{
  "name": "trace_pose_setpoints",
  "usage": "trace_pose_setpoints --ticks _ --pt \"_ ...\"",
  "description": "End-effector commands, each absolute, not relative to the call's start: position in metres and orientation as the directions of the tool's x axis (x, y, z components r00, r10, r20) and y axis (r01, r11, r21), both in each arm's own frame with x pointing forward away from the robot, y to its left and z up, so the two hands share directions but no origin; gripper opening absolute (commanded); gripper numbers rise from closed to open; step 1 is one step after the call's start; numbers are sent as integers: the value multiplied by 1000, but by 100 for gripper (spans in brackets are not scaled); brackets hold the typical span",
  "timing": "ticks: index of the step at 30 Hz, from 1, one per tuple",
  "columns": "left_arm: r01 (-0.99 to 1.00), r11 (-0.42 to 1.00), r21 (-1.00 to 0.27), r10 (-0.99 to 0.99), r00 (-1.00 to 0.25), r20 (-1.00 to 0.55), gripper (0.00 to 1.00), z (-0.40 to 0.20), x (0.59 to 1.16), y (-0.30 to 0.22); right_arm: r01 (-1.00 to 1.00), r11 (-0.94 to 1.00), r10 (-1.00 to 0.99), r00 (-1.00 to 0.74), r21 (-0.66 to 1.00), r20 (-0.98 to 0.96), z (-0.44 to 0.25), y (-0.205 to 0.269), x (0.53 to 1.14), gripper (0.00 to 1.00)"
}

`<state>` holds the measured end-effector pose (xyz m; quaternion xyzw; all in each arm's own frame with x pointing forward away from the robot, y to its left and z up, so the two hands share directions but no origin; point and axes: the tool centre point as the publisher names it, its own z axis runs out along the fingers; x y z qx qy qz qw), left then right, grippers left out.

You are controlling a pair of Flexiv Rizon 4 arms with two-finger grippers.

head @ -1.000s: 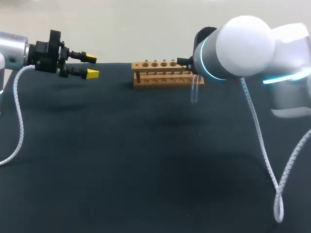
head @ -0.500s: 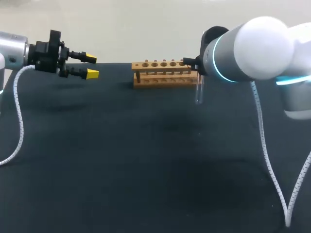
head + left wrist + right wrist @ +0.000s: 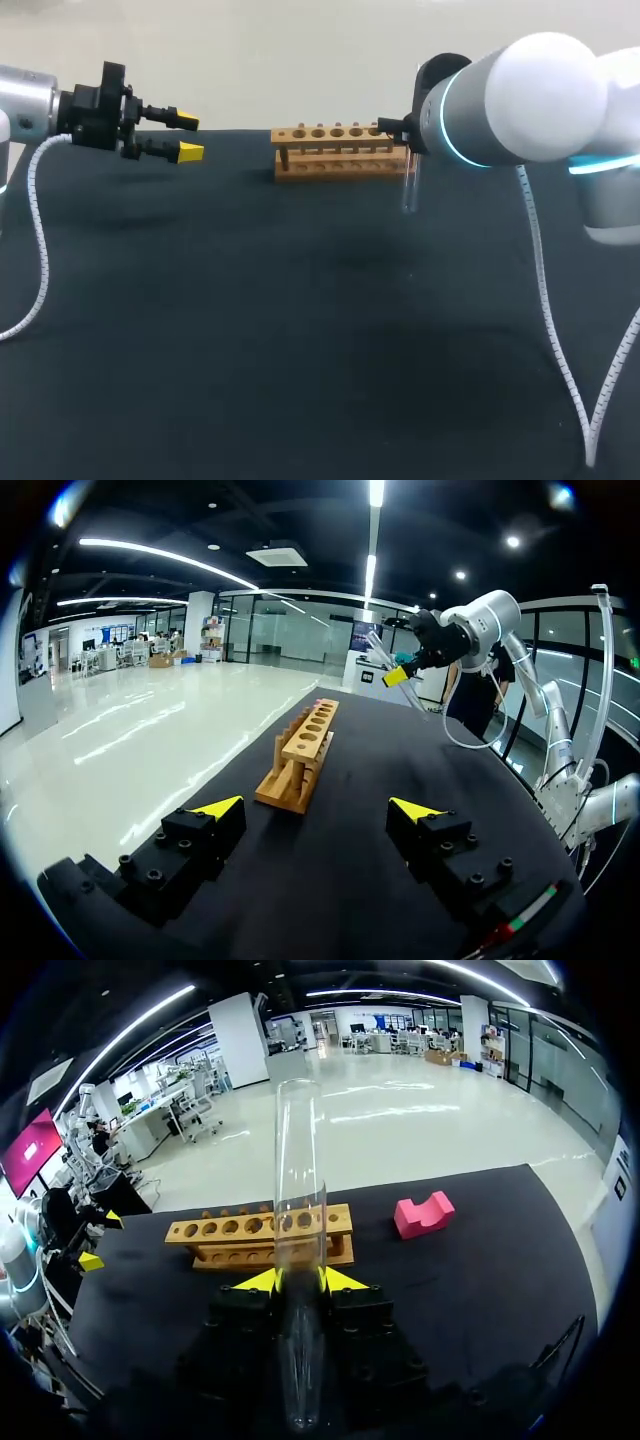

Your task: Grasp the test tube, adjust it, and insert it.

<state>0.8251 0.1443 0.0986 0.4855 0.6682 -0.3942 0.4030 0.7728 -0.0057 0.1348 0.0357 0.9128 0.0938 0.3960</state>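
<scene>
your right arm's carried the test tube (image 3: 408, 188) rightward vs 1 s ago. it's upright by the rack's (image 3: 335, 152) right end, pinched in the right claw (image 3: 300, 1280). left claw (image 3: 189, 136) wide, holding nothing, well apart.

Head view looks down from above and behind across the table (image 3: 300, 350). Each wrist view faces outward, low over it. All three share the wooden rack (image 3: 335, 150) — the left wrist's end-on, seemingly farther off.
</scene>
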Motion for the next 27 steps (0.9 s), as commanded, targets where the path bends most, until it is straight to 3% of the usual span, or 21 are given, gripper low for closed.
trace_pose_setpoints --ticks 1,27 --pt "968 214 -133 329 -200 -923 100 97 826 145 1 979 154 -651 202 -743 135 -3 777 0" --pt "968 214 -133 329 -200 -923 100 97 826 145 86 987 152 -216 136 -965 178 13 840 0"
